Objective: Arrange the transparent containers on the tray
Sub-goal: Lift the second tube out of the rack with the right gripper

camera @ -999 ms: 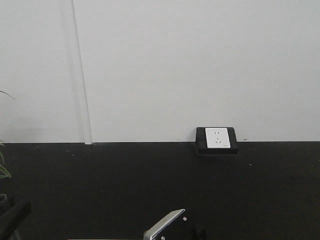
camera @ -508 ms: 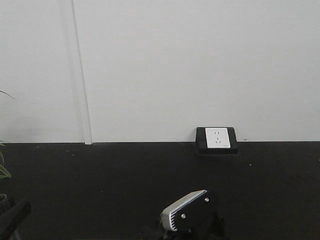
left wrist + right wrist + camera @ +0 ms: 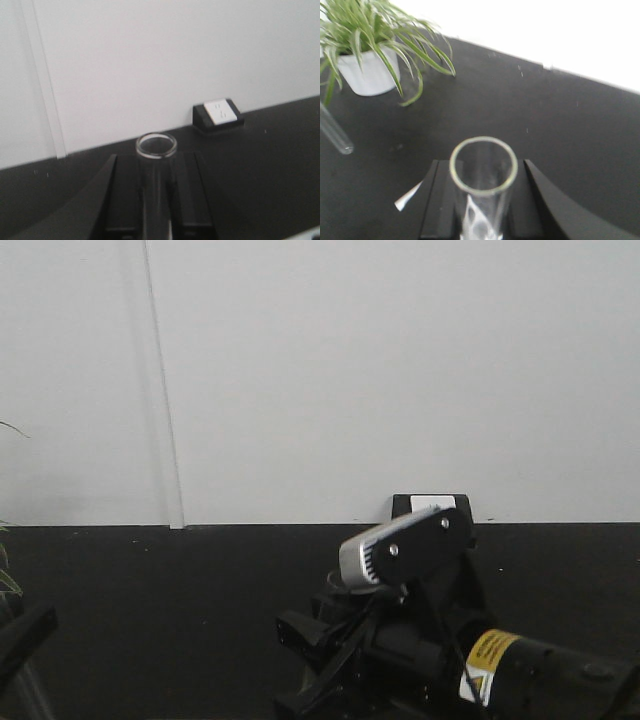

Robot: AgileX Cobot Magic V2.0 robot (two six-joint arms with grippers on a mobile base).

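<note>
In the left wrist view a clear test tube (image 3: 156,192) with a flared round rim stands between the black fingers of my left gripper (image 3: 156,165), which is shut on it. A wider clear tube (image 3: 482,210) is held the same way by my right gripper (image 3: 481,162), its open mouth facing the camera. The end of another clear tube (image 3: 335,132) slants in at the left edge of the right wrist view; what holds it is hidden. The front view shows one arm (image 3: 450,650) raised with its silver wrist camera (image 3: 400,545). The yellow tray is out of view.
A spider plant in a white pot (image 3: 370,70) stands on the black surface at the upper left of the right wrist view. A wall socket box (image 3: 218,112) sits where the black surface meets the white wall. A small white sliver (image 3: 407,196) shows beside the right fingers.
In the front view the arm with the silver wrist camera has risen from the bottom edge to mid-frame and now partly covers the wall socket.
</note>
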